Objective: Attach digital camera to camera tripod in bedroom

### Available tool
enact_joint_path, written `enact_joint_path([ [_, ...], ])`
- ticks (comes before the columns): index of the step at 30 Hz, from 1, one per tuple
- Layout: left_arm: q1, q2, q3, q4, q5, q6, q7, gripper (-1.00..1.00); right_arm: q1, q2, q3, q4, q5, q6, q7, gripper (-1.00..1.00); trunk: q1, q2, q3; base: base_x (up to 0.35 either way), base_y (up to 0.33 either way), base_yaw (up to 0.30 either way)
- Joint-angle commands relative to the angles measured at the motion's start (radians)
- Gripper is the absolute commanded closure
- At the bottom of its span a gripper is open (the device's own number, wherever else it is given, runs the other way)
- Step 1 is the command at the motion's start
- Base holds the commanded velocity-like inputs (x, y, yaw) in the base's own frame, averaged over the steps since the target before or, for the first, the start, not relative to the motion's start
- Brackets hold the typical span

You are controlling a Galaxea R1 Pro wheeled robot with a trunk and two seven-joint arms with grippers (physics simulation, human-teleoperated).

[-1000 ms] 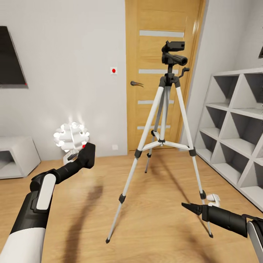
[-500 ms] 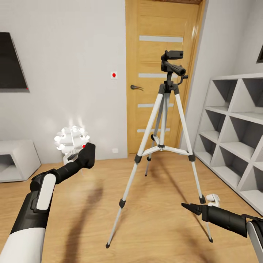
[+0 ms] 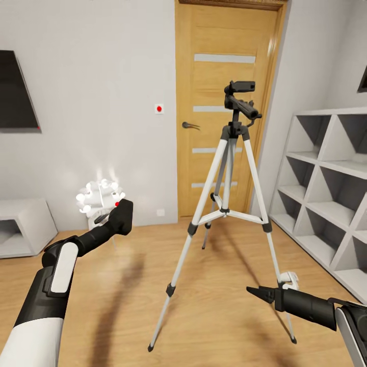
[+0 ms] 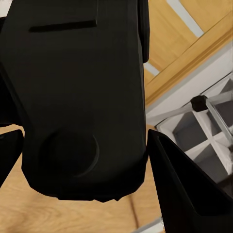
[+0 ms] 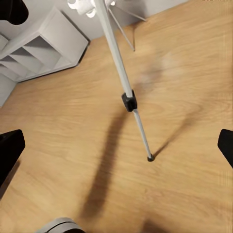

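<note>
The camera tripod (image 3: 225,209) stands on the wood floor in front of the door, its black head (image 3: 239,99) and pan handle at the top. My left gripper (image 3: 121,218) is held up to the left of it, shut on the black digital camera (image 3: 122,213), whose red button (image 3: 117,204) shows. In the left wrist view the camera body (image 4: 77,97) sits between both fingers. My right gripper (image 3: 256,292) is low, near the tripod's right front leg. It is open: in the right wrist view its fingers stand wide apart over the floor, with a tripod leg (image 5: 127,99) ahead.
A wooden door (image 3: 224,61) is behind the tripod. A grey cube shelf (image 3: 326,193) lines the right wall. A glowing white lamp (image 3: 99,196) and a low grey unit (image 3: 23,224) stand at the left wall. A small white object (image 3: 289,279) lies on the floor.
The whole head view has shifted, so the tripod sits lower and smaller in the picture. My right gripper has edged a little left and down. The left gripper still holds the camera.
</note>
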Motion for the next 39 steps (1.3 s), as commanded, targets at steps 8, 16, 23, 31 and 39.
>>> enact_joint_path([
  [8, -0.001, 0.0, 0.002, 0.0, -0.005, 0.005, -0.009, 1.0, -0.001, 0.0, 0.001, 0.0, -0.002, 0.005, -0.017, -1.0, -0.031, 0.056, 0.024, 0.0, 0.0, 0.0],
  [16, -0.001, 0.0, 0.002, 0.0, -0.005, 0.005, -0.009, 1.0, -0.001, 0.0, 0.002, 0.001, -0.002, 0.005, -0.05, -1.0, -0.062, 0.112, 0.049, 0.0, 0.0, 0.0],
  [23, -0.001, 0.0, 0.002, 0.0, -0.005, 0.005, -0.009, 1.0, -0.001, 0.0, 0.003, 0.001, -0.002, 0.005, -0.067, -1.0, -0.088, 0.161, 0.071, 0.0, 0.0, 0.0],
  [31, -0.001, 0.0, 0.002, 0.0, -0.005, 0.005, -0.009, 1.0, -0.001, 0.0, 0.003, 0.001, -0.002, 0.005, -0.068, -1.0, -0.119, 0.217, 0.096, 0.0, 0.0, 0.0],
  [39, -0.001, 0.0, 0.002, 0.0, -0.005, 0.006, -0.01, 1.0, -0.001, 0.0, 0.003, 0.0, -0.002, 0.005, -0.067, -1.0, -0.15, 0.273, 0.121, 0.0, 0.0, 0.0],
])
